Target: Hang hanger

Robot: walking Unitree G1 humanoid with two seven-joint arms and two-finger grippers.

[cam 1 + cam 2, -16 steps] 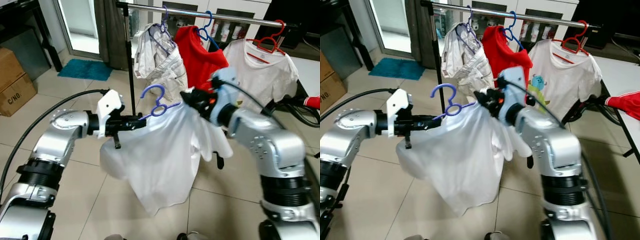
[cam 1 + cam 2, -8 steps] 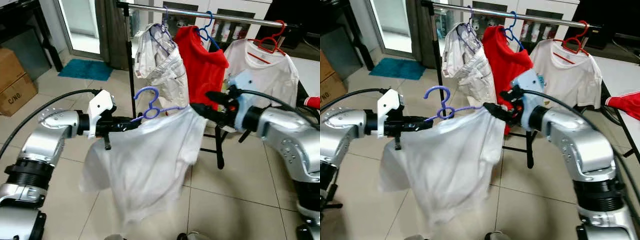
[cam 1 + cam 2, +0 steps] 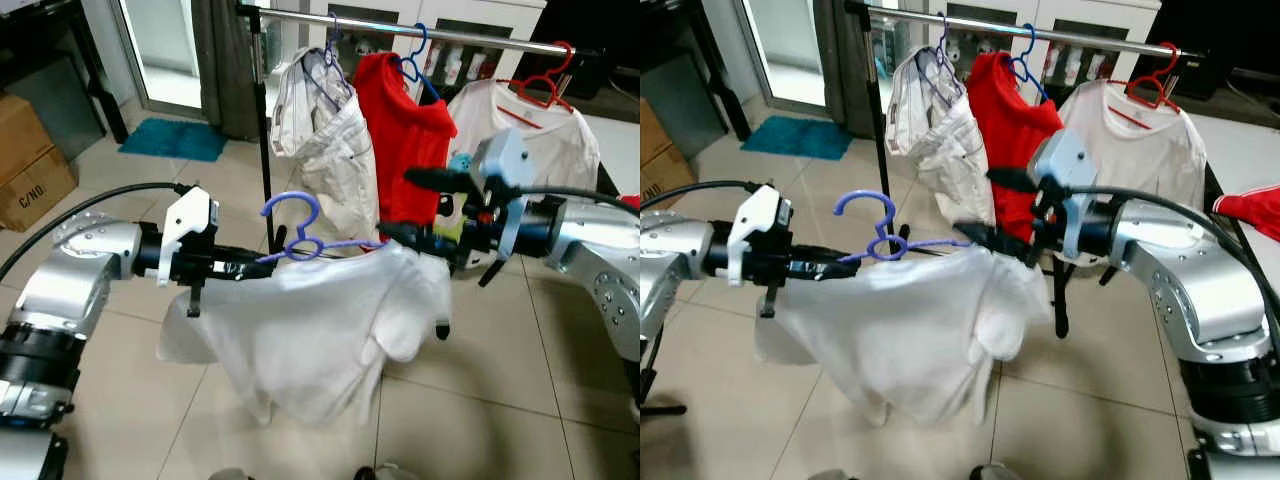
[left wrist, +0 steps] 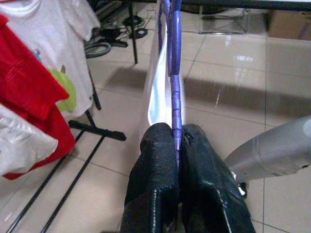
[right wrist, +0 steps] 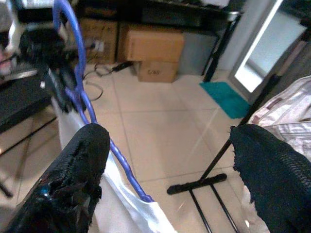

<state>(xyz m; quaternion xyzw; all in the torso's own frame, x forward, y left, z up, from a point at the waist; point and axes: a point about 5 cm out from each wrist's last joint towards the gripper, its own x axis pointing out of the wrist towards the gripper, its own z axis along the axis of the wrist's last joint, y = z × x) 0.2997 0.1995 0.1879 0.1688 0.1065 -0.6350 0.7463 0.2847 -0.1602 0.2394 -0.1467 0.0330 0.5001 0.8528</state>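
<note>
Left claw (image 4: 177, 141) shut tight on purple hanger (image 4: 174, 73)

The floor (image 3: 470, 400) is of light beige tiles. On it lies a teal mat (image 3: 170, 140) near the glass door, 2 cardboard boxes (image 3: 30, 160) stand at the left edge, and the black foot of the clothes rack (image 3: 263, 130) rests on it.

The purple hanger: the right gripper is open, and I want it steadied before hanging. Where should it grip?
Grip the bare part of the right arm of the purple hanger, coming from the robot's right: the left gripper already pinches the left arm, and the white T-shirt covers the right arm's outer end.
</note>
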